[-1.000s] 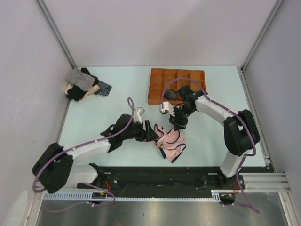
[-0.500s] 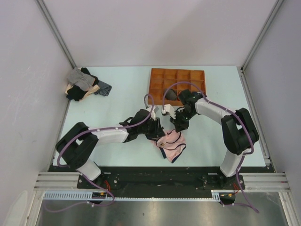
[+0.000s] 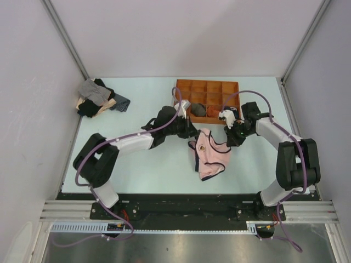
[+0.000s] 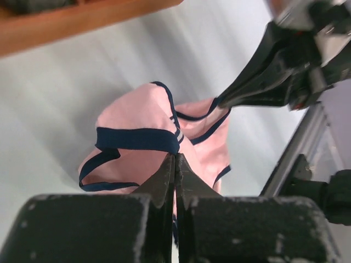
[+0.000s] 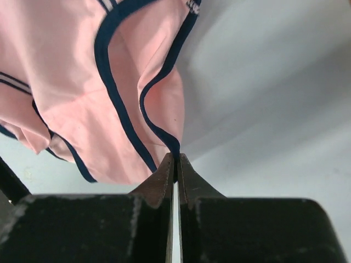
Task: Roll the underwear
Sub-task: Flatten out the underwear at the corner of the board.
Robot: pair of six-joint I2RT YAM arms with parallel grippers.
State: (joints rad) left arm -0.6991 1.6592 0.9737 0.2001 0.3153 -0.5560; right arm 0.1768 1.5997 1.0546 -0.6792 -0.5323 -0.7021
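Mid-table, near orange tray (image 3: 208, 81): left gripper (image 3: 191, 134), right gripper (image 3: 230, 137) each clamped on underwear (image 3: 211, 156) edging, held spread between. No roll started; whole rolling left.

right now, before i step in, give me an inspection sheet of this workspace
surface: pale table, no spills seen
job's things: pink underwear spread between both pincers, held by its navy edging
clutter: garment pile at the far left corner; orange tray with dark and orange bundles in some compartments
grippers: left pincer shut on the underwear; right pincer shut on the underwear
cables: purple cables loop along both arms
surroundings: white walls, metal frame posts; nothing else seen
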